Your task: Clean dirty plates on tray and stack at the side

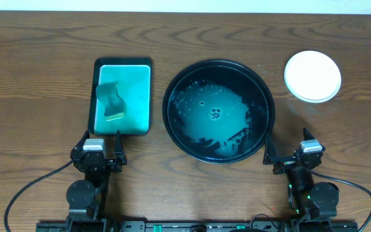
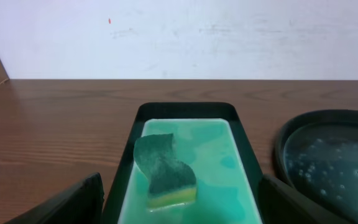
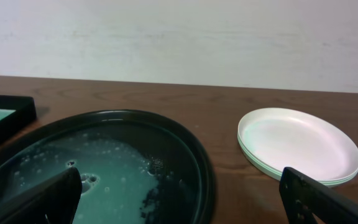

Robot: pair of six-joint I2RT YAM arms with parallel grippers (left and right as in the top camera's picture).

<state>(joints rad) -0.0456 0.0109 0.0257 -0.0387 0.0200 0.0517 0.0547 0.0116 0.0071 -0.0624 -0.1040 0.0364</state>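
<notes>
The plates point(image 1: 312, 76) sit stacked on the table at the far right, white one on top; the right wrist view shows the stack point(image 3: 300, 144) with mint-green rims underneath. The large dark round tray point(image 1: 218, 111) holds only teal soapy water with bubbles, no plates; it also shows in the right wrist view point(image 3: 104, 174) and at the left wrist view's right edge point(image 2: 331, 162). My left gripper point(image 1: 99, 153) is open and empty at the near table edge, in front of the sponge tray. My right gripper point(image 1: 292, 156) is open and empty, near the dark tray's front right.
A green rectangular sponge tray point(image 1: 122, 96) with a dark rim stands left of the round tray; a green and yellow sponge point(image 1: 111, 101) lies in it, seen close in the left wrist view point(image 2: 165, 174). A white wall runs behind the table.
</notes>
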